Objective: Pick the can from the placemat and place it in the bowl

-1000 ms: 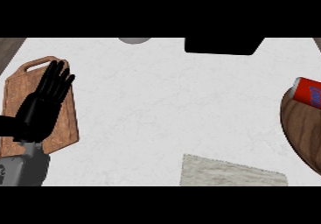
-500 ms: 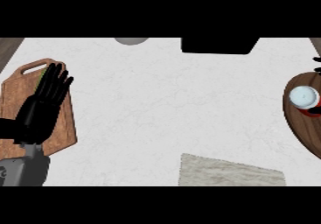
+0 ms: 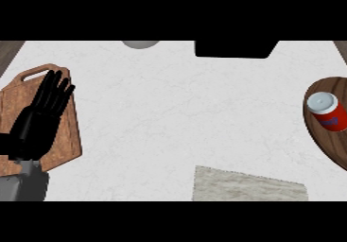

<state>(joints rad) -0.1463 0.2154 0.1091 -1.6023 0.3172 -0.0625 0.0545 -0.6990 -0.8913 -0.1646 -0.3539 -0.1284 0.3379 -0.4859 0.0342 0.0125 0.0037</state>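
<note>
A red can with a white top and a blue mark on its side stands upright inside the wooden bowl at the right edge of the head view. No hand touches it. The pale woven placemat lies at the lower middle with nothing on it. My left hand rests open at the left, fingers straight and pointing up, over a wooden cutting board. My right hand does not show.
The wooden cutting board lies along the left edge under my left hand. A black box-like object sits at the counter's far edge, and a grey round object shows to its left.
The view has barely shifted. The can went from tilted at the bowl's edge to upright in the bowl; a black hand part seen near it is gone.
</note>
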